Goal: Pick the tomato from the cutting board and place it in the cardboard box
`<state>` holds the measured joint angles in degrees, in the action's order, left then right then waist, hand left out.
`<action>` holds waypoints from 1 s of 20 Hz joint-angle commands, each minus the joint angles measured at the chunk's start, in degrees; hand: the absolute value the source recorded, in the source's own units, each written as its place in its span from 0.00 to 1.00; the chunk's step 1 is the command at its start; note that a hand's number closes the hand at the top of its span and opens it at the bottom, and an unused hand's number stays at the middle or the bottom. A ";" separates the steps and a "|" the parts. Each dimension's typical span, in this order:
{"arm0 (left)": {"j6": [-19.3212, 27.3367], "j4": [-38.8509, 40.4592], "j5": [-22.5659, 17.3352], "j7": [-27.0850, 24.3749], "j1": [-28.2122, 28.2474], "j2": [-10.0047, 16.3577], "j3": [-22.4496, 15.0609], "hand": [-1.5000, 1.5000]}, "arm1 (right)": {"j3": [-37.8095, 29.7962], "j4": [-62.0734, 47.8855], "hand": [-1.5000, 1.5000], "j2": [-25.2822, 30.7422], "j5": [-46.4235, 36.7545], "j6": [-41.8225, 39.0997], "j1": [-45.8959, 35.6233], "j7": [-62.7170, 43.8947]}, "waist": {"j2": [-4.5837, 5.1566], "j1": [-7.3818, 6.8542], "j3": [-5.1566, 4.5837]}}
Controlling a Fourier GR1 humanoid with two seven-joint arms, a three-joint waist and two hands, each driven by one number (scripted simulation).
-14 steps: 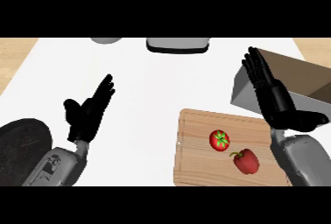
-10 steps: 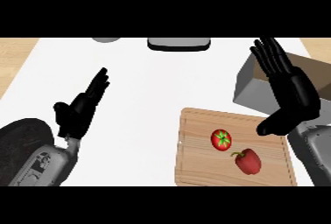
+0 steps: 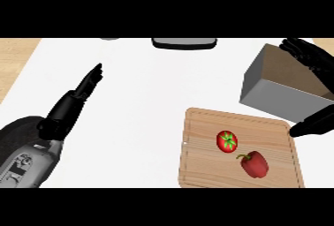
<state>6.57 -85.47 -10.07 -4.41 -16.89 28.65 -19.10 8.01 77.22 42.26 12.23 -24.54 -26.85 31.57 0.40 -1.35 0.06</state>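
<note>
Now my right hand (image 3: 306,53) has swung out by the box (image 3: 277,95), open and empty. The tomato (image 3: 227,141) still sits on the board (image 3: 202,170), so I must reach back. My left hand (image 3: 68,108) is open too.

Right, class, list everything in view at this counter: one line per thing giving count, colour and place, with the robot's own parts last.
counter: one, white, fills most of the view
cutting board: one, light wood, lower right
tomato: one, red with green stalk, on the board
pepper: one, red, on the board, nearer the robot than the tomato
cardboard box: one, grey outside, brown inside, open, beyond the board
dark object: one, black, cut off at the far edge, unidentifiable
left hand: one, black, fingers straight, over the counter at left
right hand: one, black, open, right edge by the box
</note>
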 commanded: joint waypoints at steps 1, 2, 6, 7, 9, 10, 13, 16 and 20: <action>-1.17 -1.54 0.77 -1.25 0.32 0.92 0.12 0.50 | 2.02 -3.84 0.00 3.52 -10.74 -3.55 -0.79 15.48 | 0.24 -0.83 0.14; -1.74 0.09 0.74 -1.65 -0.71 0.27 0.14 0.50 | 2.59 -5.93 0.00 3.33 -13.53 -2.54 -3.00 17.75 | 0.44 -0.84 0.10; -3.86 -0.97 -0.61 -1.88 1.18 2.39 2.40 0.50 | 4.95 -5.43 0.00 6.89 -19.99 -0.57 -4.77 22.02 | -0.11 -0.28 0.01; -3.35 0.15 0.18 -0.41 -1.17 1.63 2.48 0.50 | 7.86 -4.08 0.00 5.50 -23.02 1.52 -3.12 21.92 | -0.14 0.45 0.00; -3.40 -2.04 0.25 0.54 -0.48 2.81 2.76 0.50 | 10.74 -1.11 0.00 8.37 -27.94 3.04 -4.99 17.97 | -0.33 -0.07 -0.04; -3.02 0.89 1.56 -3.47 1.54 1.29 1.89 0.50 | 12.32 3.22 0.00 8.31 -28.90 3.09 -5.61 14.05 | -0.42 0.75 -0.16; -4.15 2.13 0.39 -2.25 0.40 1.72 3.50 0.50 | 16.24 6.79 0.00 11.40 -34.95 3.02 -4.77 14.84 | -0.43 1.41 -0.14; -2.27 -3.13 1.04 0.64 2.79 0.96 3.02 0.50 | 18.43 14.95 0.00 11.88 -37.17 1.26 -3.67 8.20 | -0.90 1.52 -0.11; -5.09 0.19 0.75 -3.13 3.30 2.12 5.49 0.50 | 20.66 25.01 0.00 11.22 -42.65 1.78 0.23 -1.86 | -0.83 2.42 -0.13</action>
<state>2.91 -86.11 -8.88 -6.46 -14.04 30.11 -15.40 26.39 93.08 52.79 -26.09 -22.02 -30.02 36.29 -0.28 0.18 -0.06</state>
